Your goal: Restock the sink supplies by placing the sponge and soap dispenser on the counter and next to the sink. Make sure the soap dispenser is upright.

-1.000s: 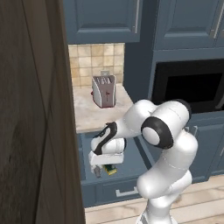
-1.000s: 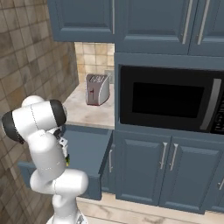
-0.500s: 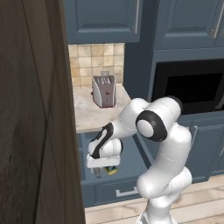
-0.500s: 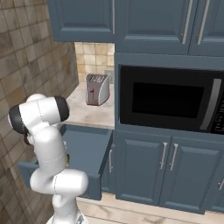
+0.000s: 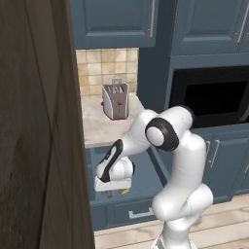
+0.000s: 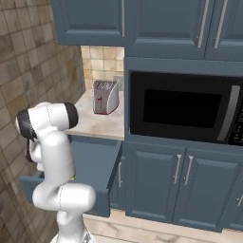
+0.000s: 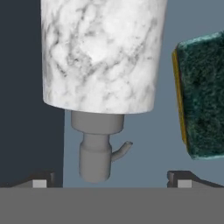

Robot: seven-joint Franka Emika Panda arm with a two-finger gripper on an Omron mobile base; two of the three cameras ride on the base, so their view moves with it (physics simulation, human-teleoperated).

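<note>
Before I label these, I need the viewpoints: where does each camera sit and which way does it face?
Left base view: behind-left, looking down at the open drawer, toaster; arm bends into the drawer.
Right base view: behind-right, facing the microwave; arm at left.
Hand view: on the hand, facing the soap dispenser, sponge; gripper open.
Shared: toaster, counter, drawer.

Hand view, upper centre: soap dispenser point(image 7: 99, 52) with a white body veined in grey marbling and a plain grey pump. Right edge: sponge point(image 7: 202, 94), dark green speckled scouring face over a thin yellow layer, on a blue-grey drawer floor point(image 7: 144, 144). Left base view: silver toaster point(image 5: 115, 100) on the beige marbled counter point(image 5: 99, 126); tan tiled backsplash point(image 5: 104, 65); dark blue cabinets point(image 5: 116, 19); black microwave point(image 6: 185, 107).
</note>
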